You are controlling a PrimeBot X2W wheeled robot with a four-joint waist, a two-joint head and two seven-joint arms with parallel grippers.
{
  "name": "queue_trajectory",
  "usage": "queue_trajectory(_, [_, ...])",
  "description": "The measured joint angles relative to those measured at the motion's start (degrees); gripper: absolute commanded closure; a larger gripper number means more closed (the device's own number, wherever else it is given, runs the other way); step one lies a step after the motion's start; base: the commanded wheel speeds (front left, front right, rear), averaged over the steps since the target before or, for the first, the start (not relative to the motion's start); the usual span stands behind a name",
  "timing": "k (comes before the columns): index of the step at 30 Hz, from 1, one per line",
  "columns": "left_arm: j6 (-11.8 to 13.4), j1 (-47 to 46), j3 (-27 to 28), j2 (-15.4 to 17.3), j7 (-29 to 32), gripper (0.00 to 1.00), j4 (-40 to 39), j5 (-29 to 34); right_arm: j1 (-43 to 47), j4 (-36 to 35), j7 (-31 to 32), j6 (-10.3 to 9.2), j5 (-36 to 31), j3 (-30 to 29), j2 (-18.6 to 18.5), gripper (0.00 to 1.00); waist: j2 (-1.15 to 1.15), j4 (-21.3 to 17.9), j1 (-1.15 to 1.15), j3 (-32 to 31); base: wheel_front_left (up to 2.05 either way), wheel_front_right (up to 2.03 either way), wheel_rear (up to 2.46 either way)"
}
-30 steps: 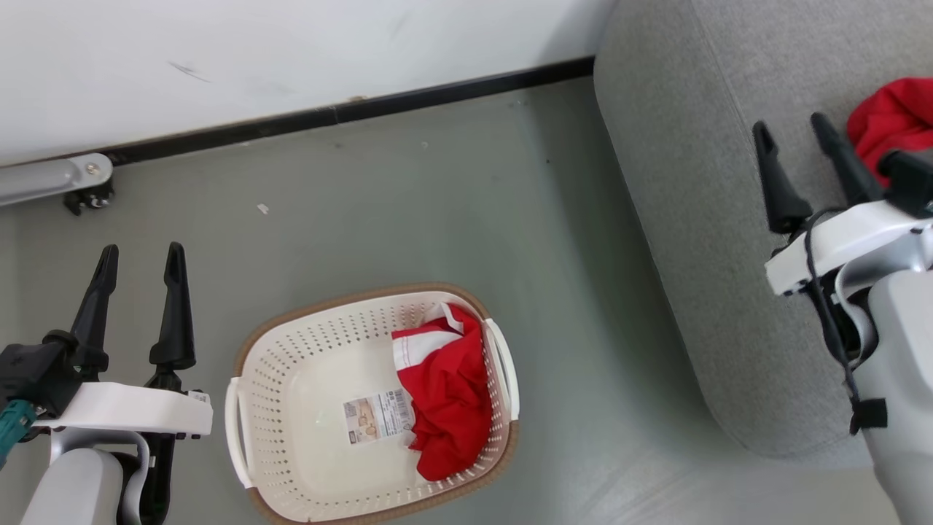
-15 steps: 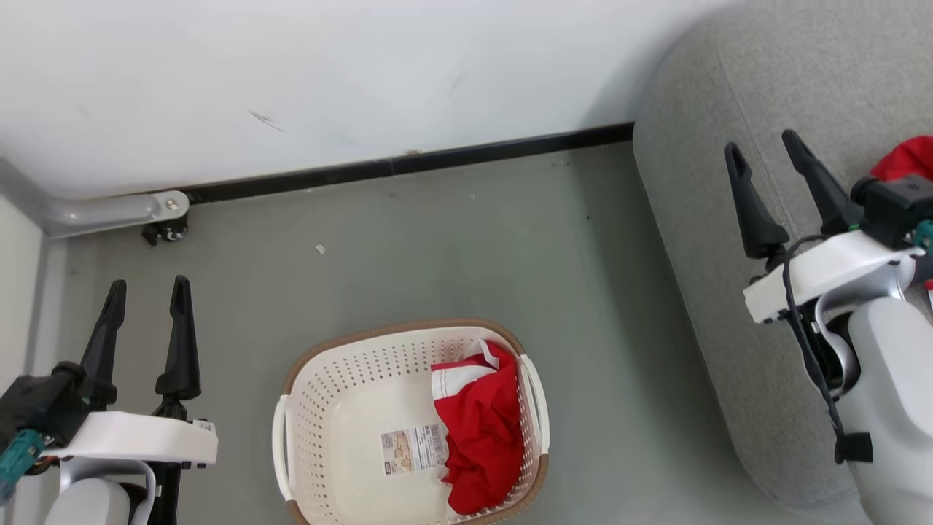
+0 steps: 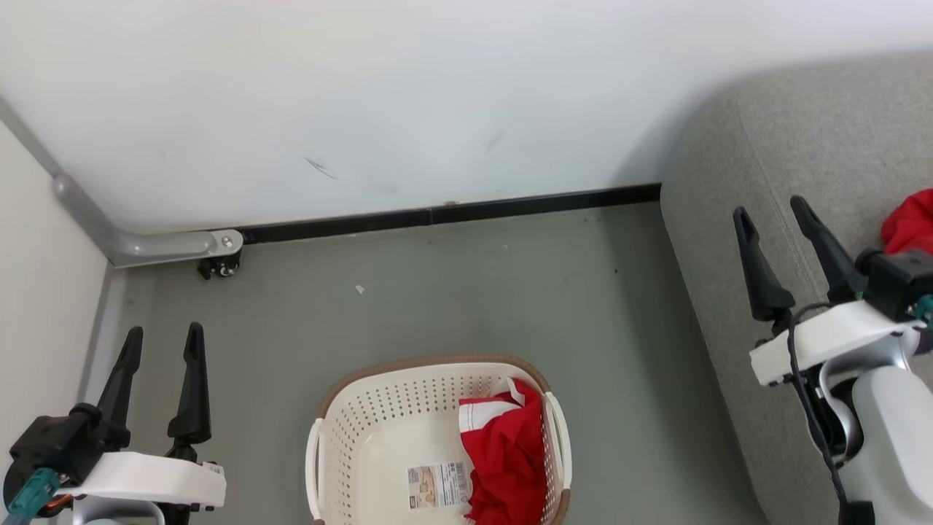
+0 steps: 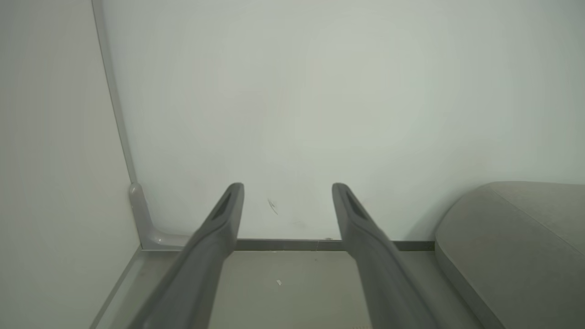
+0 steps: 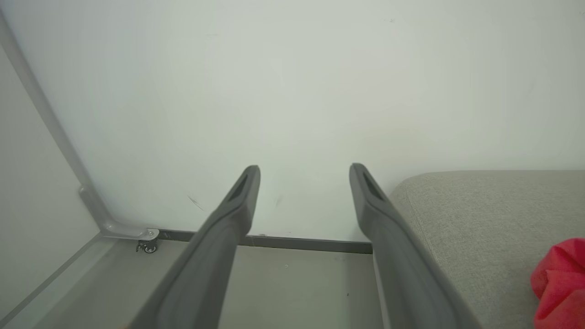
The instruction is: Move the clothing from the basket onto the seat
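Observation:
The cream-white basket (image 3: 364,445) with a brown rim sits on the floor at the bottom middle of the head view, cut by the frame edge. One red garment with white trim (image 3: 510,459) lies bunched in its right half, beside the barcode label. The second red garment (image 3: 907,222) rests on the grey seat (image 3: 729,219) at the right edge, also seen as red garment (image 5: 560,283) on seat (image 5: 480,214). My left gripper (image 3: 162,343) is open and empty, left of the basket. My right gripper (image 3: 771,211) is open and empty above the seat's left part.
A white wall with a black skirting strip (image 3: 452,213) runs behind the grey-green floor. A grey metal bracket with a small caster (image 3: 219,264) stands in the left corner. A side wall (image 3: 44,277) closes the left. Open floor lies between basket and seat.
The head camera has tilted up, so the basket, the seat and both grippers have slid lower in the picture and more wall shows. Both grippers stay open and empty.

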Motion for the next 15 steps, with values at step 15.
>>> queue_trajectory(15, [-1.75,4.85,1.47,-0.89,0.01,0.0,1.15,2.99,10.19,-3.55,0.01,-0.01,-2.49,-2.9,3.96,0.0,0.0,1.61,0.0,-5.73,0.0,0.0,0.0])
